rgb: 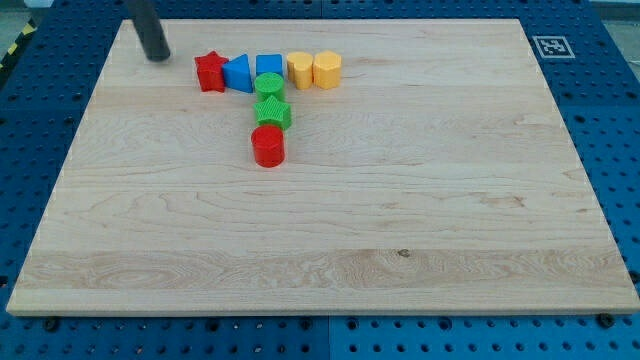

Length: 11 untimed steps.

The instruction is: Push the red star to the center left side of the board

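The red star lies near the view's top left on the wooden board, at the left end of a row of blocks. My tip stands on the board to the star's upper left, a short gap away and not touching it. Right of the star sit a blue triangle-like block, a blue cube, a yellow hexagon-like block and a yellow heart-like block.
Below the blue cube a column runs down: a green cylinder, a green star-like block and a red cylinder. A fiducial marker sits at the board's top right corner. Blue pegboard surrounds the board.
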Each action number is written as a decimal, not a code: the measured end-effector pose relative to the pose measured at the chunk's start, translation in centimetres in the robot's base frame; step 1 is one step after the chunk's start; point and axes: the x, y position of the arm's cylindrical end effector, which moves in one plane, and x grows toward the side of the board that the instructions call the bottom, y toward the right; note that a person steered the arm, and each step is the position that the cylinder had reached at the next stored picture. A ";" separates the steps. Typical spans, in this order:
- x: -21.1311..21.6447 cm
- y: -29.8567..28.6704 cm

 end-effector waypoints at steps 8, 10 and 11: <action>15.1 6.9; 17.6 6.8; 14.7 6.6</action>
